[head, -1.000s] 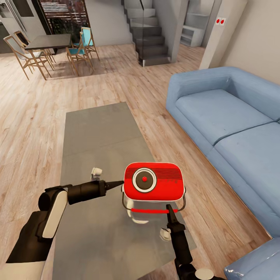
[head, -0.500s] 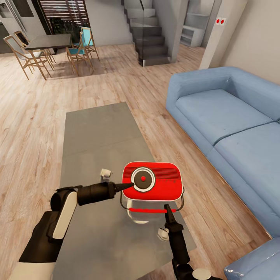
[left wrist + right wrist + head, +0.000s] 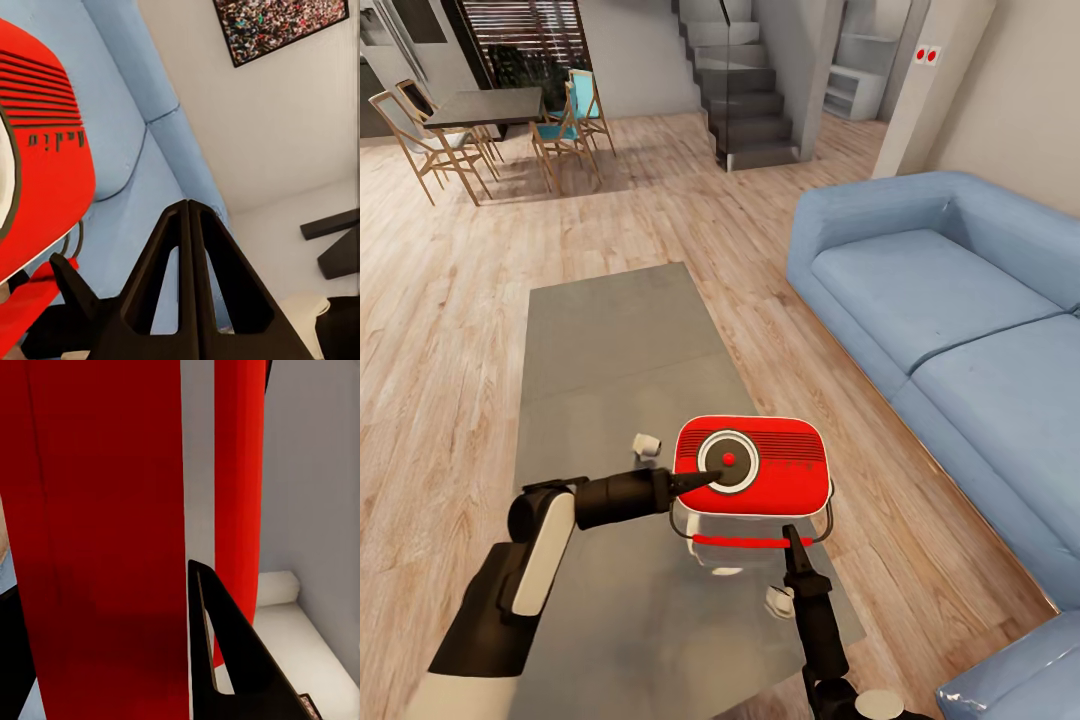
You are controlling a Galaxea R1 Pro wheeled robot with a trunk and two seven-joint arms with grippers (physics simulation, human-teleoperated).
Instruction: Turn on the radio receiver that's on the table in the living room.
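Note:
The red radio receiver [image 3: 752,465] with its round black dial is held in the air over the near end of the long grey table [image 3: 620,340], its thin metal handle hanging in front. My left gripper [image 3: 703,479] is shut, and its pointed tip is in front of the dial, not touching it. In the left wrist view the shut fingers [image 3: 188,206] point past the radio's red grille [image 3: 45,142] toward the blue sofa. My right gripper [image 3: 792,534] is open around a red part of the radio, holding it, with its tip at the radio's front lower edge by the handle. The right wrist view has the red casing [image 3: 97,540] close beside one dark finger [image 3: 217,645].
A blue sofa [image 3: 960,330] runs along the table's right side, across a strip of wooden floor. A dark dining table with wooden chairs [image 3: 485,105] and a staircase [image 3: 745,100] stand far behind. Small white shapes [image 3: 647,444] show on the glossy tabletop near the radio.
My left arm has swung right, bringing its shut tip from beside the radio to in front of the dial, not yet touching. The radio shifted slightly left early on. The right gripper barely moved.

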